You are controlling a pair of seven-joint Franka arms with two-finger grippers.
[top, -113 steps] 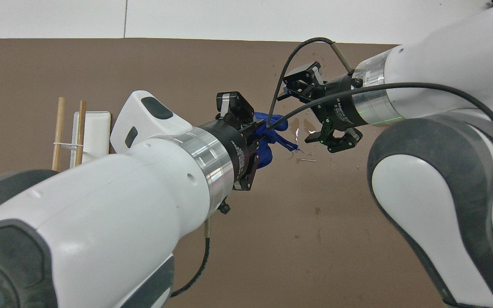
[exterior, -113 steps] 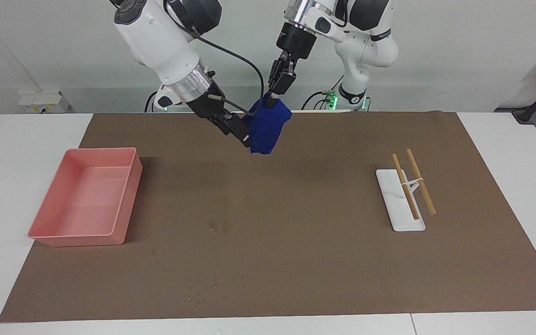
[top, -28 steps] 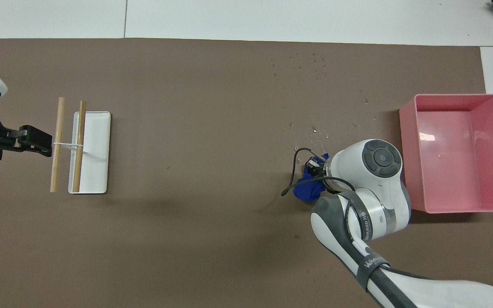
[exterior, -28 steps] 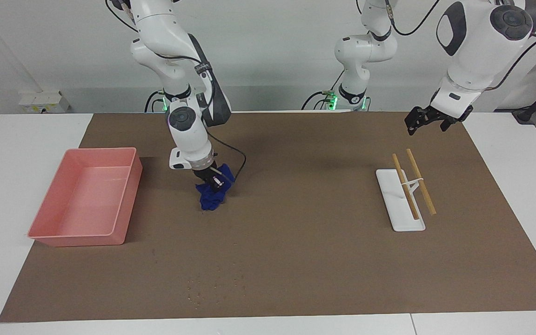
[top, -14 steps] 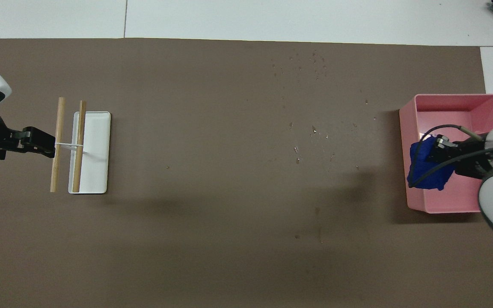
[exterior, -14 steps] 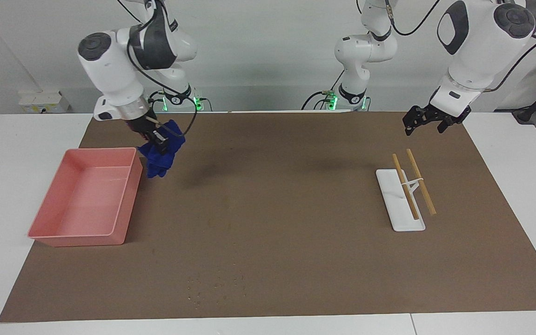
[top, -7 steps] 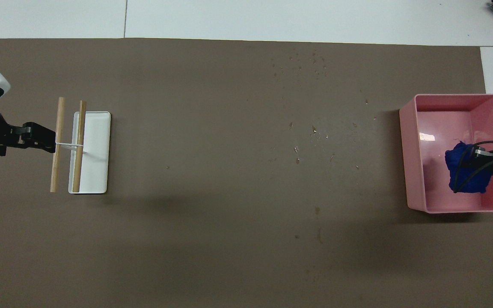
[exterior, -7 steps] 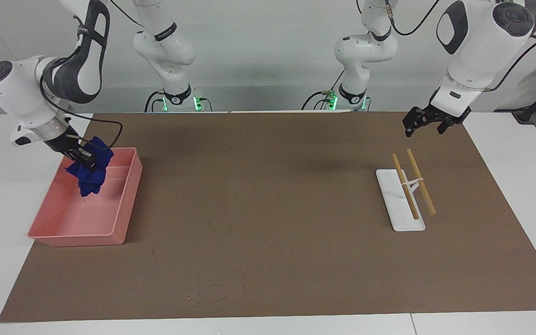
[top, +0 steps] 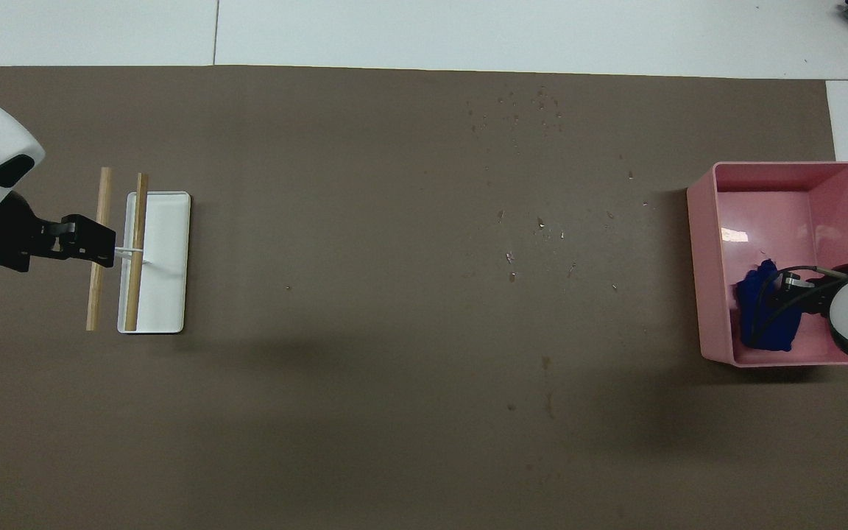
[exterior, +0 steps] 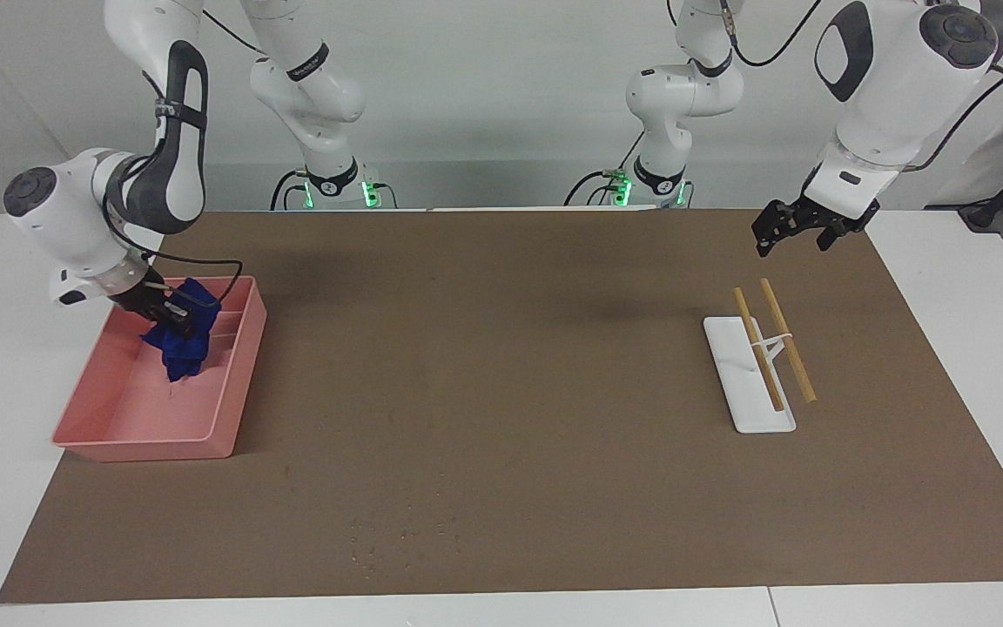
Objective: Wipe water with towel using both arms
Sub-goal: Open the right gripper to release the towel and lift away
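Lower now, my right pincer [exterior: 178, 324] is at the towel [exterior: 181, 347] inside the pink tray [exterior: 140, 431]; its grip I cannot tell. My left pincer [exterior: 787, 230] waits spread over the mat [exterior: 519, 366], near the rack with two wooden bars.

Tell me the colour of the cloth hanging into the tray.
Deep blue; the cloth shows best in the facing view, inside the pink tray.

Deep-blue towel [exterior: 179, 348] in a pink tray [exterior: 232, 383] — on a plain brown mat [exterior: 510, 392].
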